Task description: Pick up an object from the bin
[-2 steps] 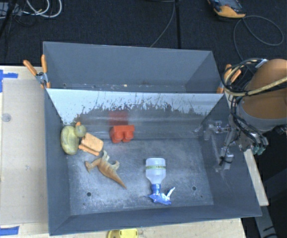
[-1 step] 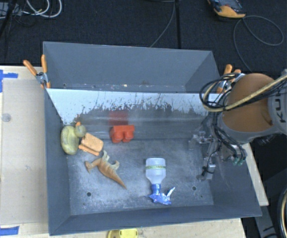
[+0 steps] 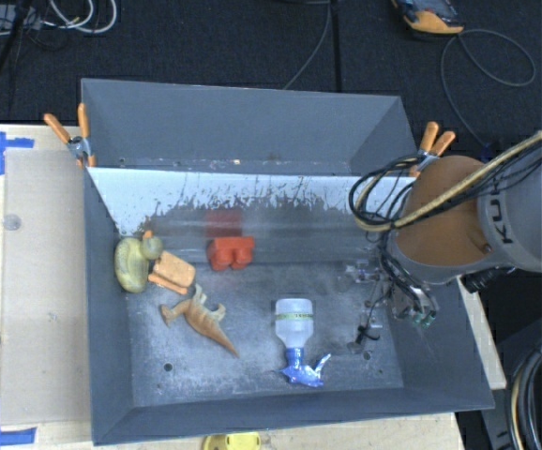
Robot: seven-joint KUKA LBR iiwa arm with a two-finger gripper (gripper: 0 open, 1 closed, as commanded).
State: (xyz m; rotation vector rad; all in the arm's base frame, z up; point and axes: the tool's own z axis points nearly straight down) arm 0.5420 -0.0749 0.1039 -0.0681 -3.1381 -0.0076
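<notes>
Grey metal bin (image 3: 252, 129) with scuffed base sits on pale worktop (image 3: 37, 279), dark cabled floor (image 3: 205, 36) behind; gripper (image 3: 368, 334), opening indeterminate, hangs low near white bottle (image 3: 293, 322).

Bin (image 3: 252, 129) showing grey, floor speckling white; block (image 3: 230, 253) showing red, duck (image 3: 131, 263) yellow-green, dinosaur (image 3: 202, 318) tan-orange, bottle (image 3: 293, 320) white, crumpled scrap (image 3: 305, 371) blue, wrist cover (image 3: 440, 221) orange-brown.

We see dark floor (image 3: 205, 36) behind, near black, matte. We note pale cable coil (image 3: 82, 3) at top left and thin dark cable (image 3: 335, 45) trailing across floor. We spot two orange-and-black items (image 3: 428, 14) at top edge, kind unclear. Light even.
</notes>
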